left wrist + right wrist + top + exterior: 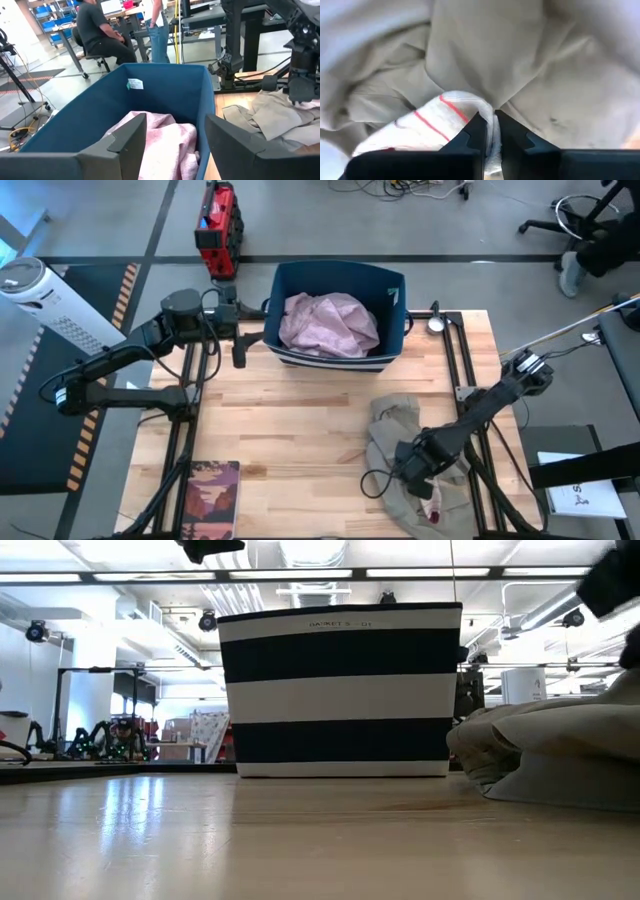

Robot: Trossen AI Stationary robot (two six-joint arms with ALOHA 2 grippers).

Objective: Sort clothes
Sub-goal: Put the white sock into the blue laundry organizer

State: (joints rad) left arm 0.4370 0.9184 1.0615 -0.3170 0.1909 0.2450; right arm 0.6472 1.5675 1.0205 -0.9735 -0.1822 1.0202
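Observation:
A large beige-khaki garment [400,442] lies crumpled on the table's right near part; it also shows in the low view [560,755]. My right gripper [420,483] is down on it, shut on a white red-striped cloth [447,117] among the beige folds. A pale lilac-pink garment [328,323] lies inside the navy bin [392,288]. My left gripper [170,150] is open and empty, held above the bin's left wall [270,330] and pointing across the bin. A small maroon bit [432,516] shows at the beige garment's near end. My right gripper pinches a raised fold of the white red-striped cloth [489,116] between its two fingers [476,134]. It comes from above, pointing down into the pile. The cloth rests on the beige garment, slack; how many layers it holds I cannot tell.
A flat reddish-brown book [210,498] lies at the table's near left corner. The striped navy-and-white bin [340,690] stands at the far middle. Bare wood [290,425] lies between bin, book and garment. People sit and stand in the room beyond [97,30].

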